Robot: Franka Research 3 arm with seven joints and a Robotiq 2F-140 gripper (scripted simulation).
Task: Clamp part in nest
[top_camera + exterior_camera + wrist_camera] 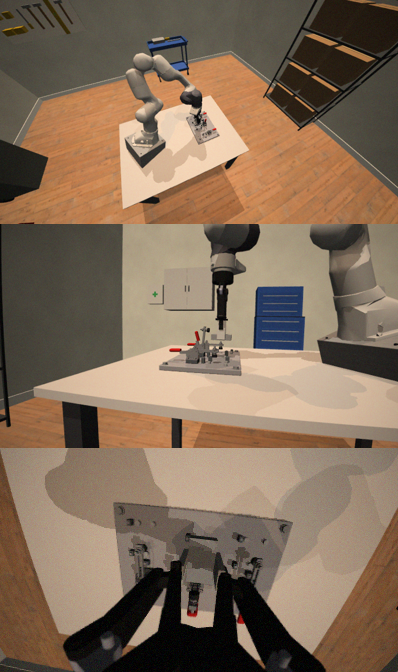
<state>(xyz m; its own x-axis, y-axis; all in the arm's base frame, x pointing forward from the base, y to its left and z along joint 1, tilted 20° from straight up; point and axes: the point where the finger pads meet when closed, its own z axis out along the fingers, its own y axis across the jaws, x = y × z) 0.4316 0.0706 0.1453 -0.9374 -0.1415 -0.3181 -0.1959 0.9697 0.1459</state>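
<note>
The grey part (214, 336) (200, 577) is held roughly level above the fixture plate (199, 140) (178, 366) (167, 515), clear of the nests. My gripper (221, 334) (201, 558) is shut on it, one finger on each side, over the middle nest in the wrist view. The middle clamp stands open, its bar (204, 335) (192, 612) raised and its red handle (197, 335) upright. The near clamp's handle (175, 350) (214, 128) and the far clamp's handle (191, 344) (204, 113) lie low with bars down; their locking cannot be told. The middle nest's pads are partly hidden by part and fingers.
The fixture stands on the white table (178, 172) (125, 388), with the robot's base (145, 150) at the side opposite the handles. The low clamps flank the middle nest. The raised bar stands close beside the held part in the exterior view.
</note>
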